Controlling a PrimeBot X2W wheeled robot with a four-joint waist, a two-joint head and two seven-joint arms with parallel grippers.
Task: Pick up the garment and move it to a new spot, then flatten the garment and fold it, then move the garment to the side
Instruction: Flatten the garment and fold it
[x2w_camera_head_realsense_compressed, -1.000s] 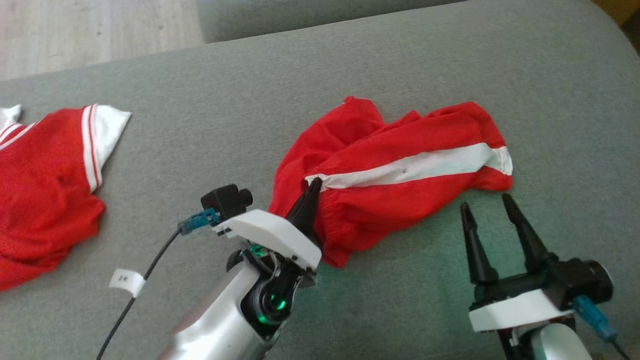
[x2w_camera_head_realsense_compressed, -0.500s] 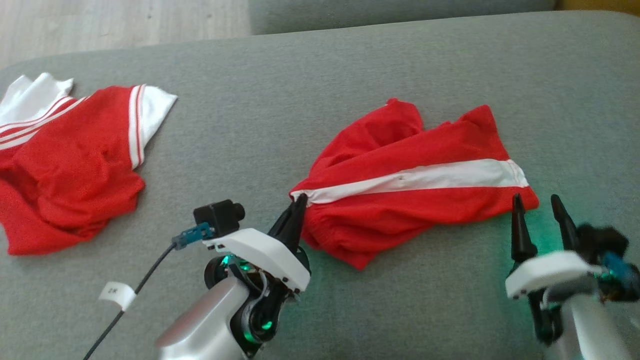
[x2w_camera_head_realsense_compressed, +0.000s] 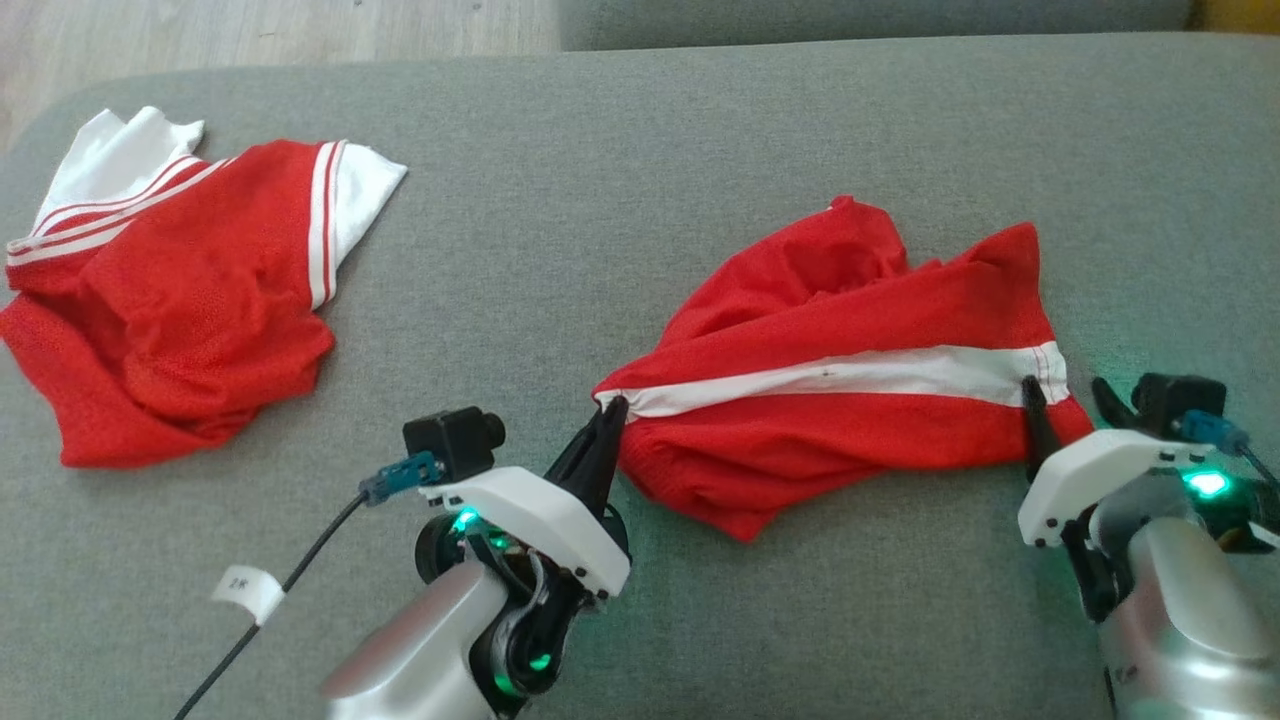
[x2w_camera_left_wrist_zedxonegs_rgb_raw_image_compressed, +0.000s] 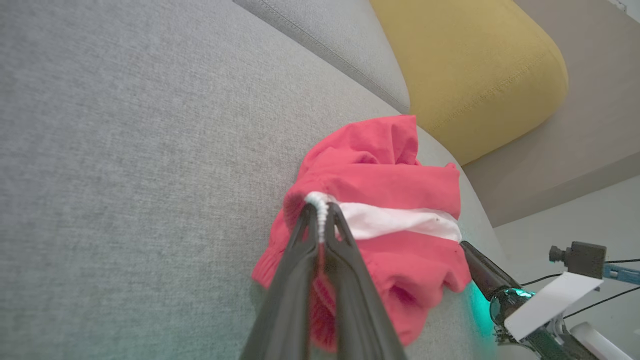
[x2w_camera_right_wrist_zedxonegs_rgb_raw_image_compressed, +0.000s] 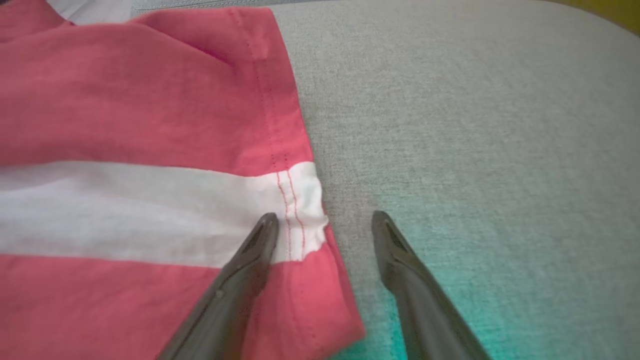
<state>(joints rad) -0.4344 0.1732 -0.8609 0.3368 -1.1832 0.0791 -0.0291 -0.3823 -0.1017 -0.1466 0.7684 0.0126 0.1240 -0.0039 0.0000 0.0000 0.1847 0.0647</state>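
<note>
The garment (x2w_camera_head_realsense_compressed: 830, 330) is a pair of red shorts with a white side stripe, lying crumpled on the grey couch seat (x2w_camera_head_realsense_compressed: 640, 150). My left gripper (x2w_camera_head_realsense_compressed: 612, 408) is shut on its left end, pinching the cloth where the white stripe starts; the left wrist view shows the fingertips (x2w_camera_left_wrist_zedxonegs_rgb_raw_image_compressed: 320, 210) clamped on that edge of the garment (x2w_camera_left_wrist_zedxonegs_rgb_raw_image_compressed: 380, 170). My right gripper (x2w_camera_head_realsense_compressed: 1065, 390) stands open at the right hem. In the right wrist view the gripper (x2w_camera_right_wrist_zedxonegs_rgb_raw_image_compressed: 324, 216) straddles the hem of the garment (x2w_camera_right_wrist_zedxonegs_rgb_raw_image_compressed: 125, 100), its left finger over the stripe and its right finger over bare couch.
A second red and white garment (x2w_camera_head_realsense_compressed: 180, 300) lies bunched at the far left of the seat. A yellow cushion (x2w_camera_left_wrist_zedxonegs_rgb_raw_image_compressed: 465, 65) sits beyond the shorts. Wooden floor (x2w_camera_head_realsense_compressed: 250, 30) shows past the couch's far edge. A tagged cable (x2w_camera_head_realsense_compressed: 247, 585) trails from my left wrist.
The head camera has shifted. My right gripper has moved up to the garment's right hem, still open. The left gripper keeps its hold, and the shorts lie more stretched out.
</note>
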